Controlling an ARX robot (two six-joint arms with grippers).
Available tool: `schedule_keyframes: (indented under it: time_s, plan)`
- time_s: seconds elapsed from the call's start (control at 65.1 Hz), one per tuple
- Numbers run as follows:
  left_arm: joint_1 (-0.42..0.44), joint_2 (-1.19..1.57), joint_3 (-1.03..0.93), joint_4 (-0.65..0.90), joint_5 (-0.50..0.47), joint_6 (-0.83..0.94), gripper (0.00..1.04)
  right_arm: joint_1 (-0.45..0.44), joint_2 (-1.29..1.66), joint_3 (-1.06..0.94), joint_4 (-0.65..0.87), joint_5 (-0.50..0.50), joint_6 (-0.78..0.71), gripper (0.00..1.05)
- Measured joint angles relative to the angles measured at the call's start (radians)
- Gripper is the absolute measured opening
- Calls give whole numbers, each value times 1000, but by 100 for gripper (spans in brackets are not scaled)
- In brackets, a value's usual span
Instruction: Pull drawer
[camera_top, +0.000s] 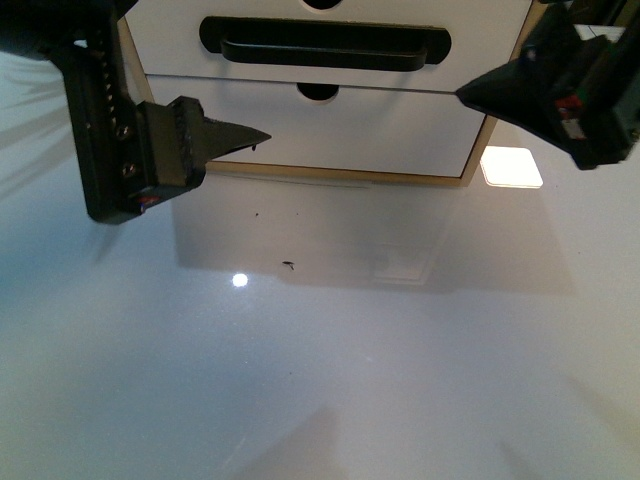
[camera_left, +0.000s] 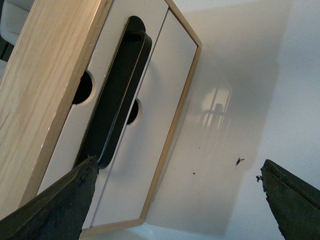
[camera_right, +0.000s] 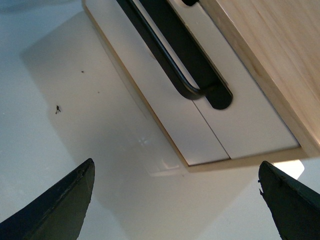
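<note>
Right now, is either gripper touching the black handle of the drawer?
No: in the front view the left gripper and the right gripper both sit apart from the black handle of the drawer.

Left gripper (camera_left: 177, 165) open, empty; right gripper (camera_right: 176, 166) open, empty.

The front view looks down over the table (camera_top: 330, 390) at the drawer (camera_top: 165, 40) along the frame's top. Both wrist views face its handle (camera_left: 117, 90) obliquely, close up; all three share it.
</note>
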Motion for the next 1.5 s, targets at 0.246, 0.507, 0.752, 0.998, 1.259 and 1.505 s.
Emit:
schedule_keyframes:
  time_s: [0.246,0.507,0.752,0.998,1.259,1.505]
  plan:
    - [3,121,159,-139,-3,89,97,45,138,158,-72,-36,-67,96]
    - [5,224,297,-264,-18,151,97,66,251,287,-153,-62,-117,96]
    - [9,287,356,-286,-40,166,97,63,314,336,-152,-51,-123,96]
    - [17,341,376,-255,-41,163,97,57,365,369,-150,-52,-120,96]
    - [21,356,389,-258,-48,165,97,56,397,398,-154,-71,-114,96]
    - [26,367,391,-256,-48,164,97,56,424,418,-167,-89,-105,96]
